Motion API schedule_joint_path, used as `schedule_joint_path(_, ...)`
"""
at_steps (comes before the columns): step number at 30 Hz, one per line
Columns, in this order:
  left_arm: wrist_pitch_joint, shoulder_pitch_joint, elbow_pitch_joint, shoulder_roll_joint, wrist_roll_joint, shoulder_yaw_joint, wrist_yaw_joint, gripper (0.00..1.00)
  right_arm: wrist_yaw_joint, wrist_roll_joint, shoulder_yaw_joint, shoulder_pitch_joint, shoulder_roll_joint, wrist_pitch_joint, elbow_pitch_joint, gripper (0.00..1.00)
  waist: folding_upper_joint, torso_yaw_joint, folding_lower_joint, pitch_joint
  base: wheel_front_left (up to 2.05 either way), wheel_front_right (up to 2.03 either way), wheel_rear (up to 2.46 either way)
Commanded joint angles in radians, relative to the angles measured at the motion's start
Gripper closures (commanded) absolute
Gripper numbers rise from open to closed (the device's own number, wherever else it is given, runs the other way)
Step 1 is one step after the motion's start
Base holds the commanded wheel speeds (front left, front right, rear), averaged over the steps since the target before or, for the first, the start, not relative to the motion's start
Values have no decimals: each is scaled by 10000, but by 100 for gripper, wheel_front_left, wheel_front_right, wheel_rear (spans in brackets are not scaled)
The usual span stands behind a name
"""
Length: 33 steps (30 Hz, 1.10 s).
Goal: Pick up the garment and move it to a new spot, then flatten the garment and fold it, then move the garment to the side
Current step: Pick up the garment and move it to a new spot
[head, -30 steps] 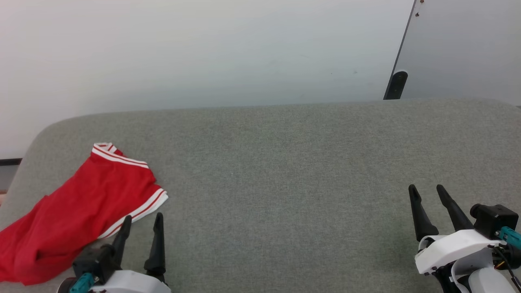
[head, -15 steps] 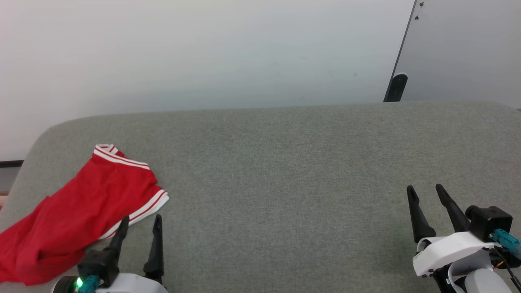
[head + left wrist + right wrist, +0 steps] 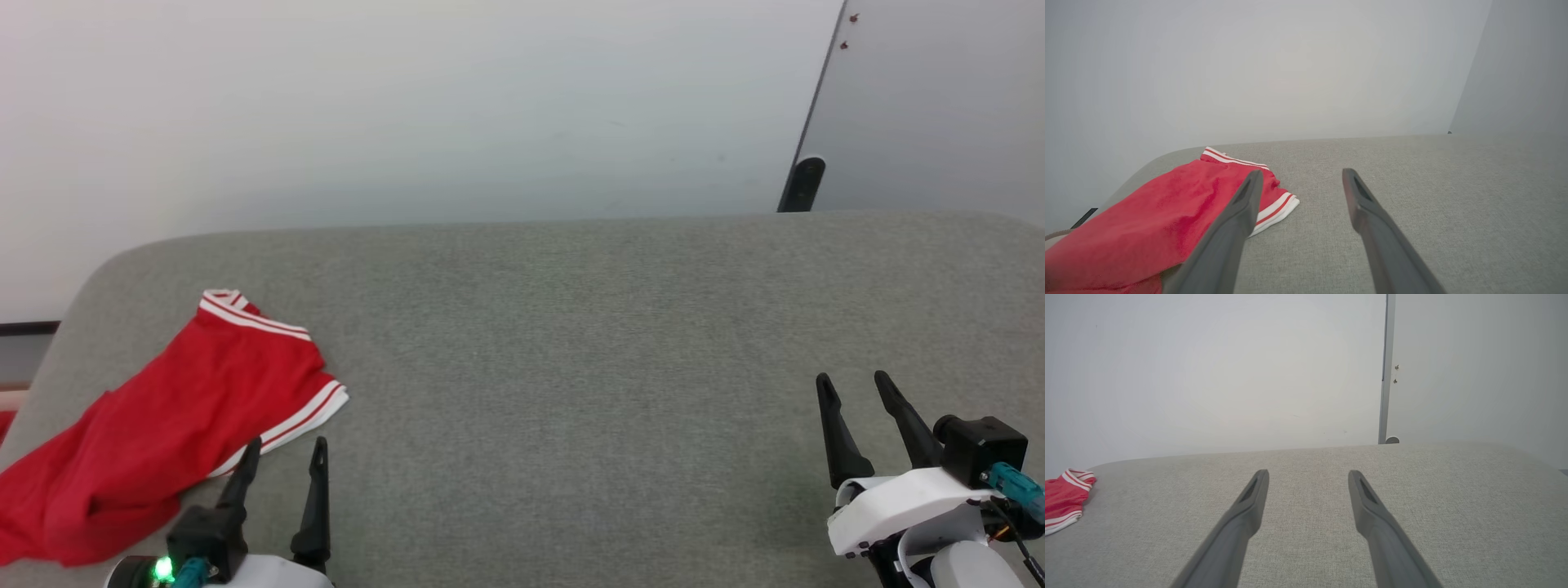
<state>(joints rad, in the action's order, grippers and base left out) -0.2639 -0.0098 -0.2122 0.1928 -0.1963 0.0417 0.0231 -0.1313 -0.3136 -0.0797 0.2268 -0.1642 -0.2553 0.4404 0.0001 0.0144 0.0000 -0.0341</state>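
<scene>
A broad grey fabric-covered counter [image 3: 571,327] spans the view; a crumpled red jersey with white-and-red striped trim [image 3: 163,425] lies at its left end, just left of the left gripper [image 3: 286,445], whose jaws stand wide and empty; the right gripper [image 3: 851,378], jaws likewise wide and empty, sits well apart from the jersey.

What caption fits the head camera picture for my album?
Red garment lies crumpled at left on the grey cushion; left gripper and right gripper are open, empty.
</scene>
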Motion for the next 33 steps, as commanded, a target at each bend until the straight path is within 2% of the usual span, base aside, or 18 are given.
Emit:
schedule_joint_path(1,-8,28,-38,18,-7,8,-29,0,10,-52,-13,23,-25,-29,17,0,-1,94,0,-10,0,0,0)
schedule_joint_path(6,26,-40,-143,13,4,52,-138,0,10,-118,-81,-105,6,-40,-14,0,-1,620,0,-28,0,0,0)
schedule_joint_path(10,25,4,-164,14,9,92,-179,0,10,-77,-274,-132,65,-32,-26,0,-1,1342,0,-32,0,0,0)
schedule_joint_path(23,172,190,-16,181,-114,82,-315,0,10,-300,-1410,70,238,-48,75,0,-1,4581,0,-84,0,0,0)
schedule_joint_path(33,11,1188,948,-353,-612,-765,-1055,0,12,-777,-3735,1515,310,119,475,0,-1,5142,0,593,0,0,0)
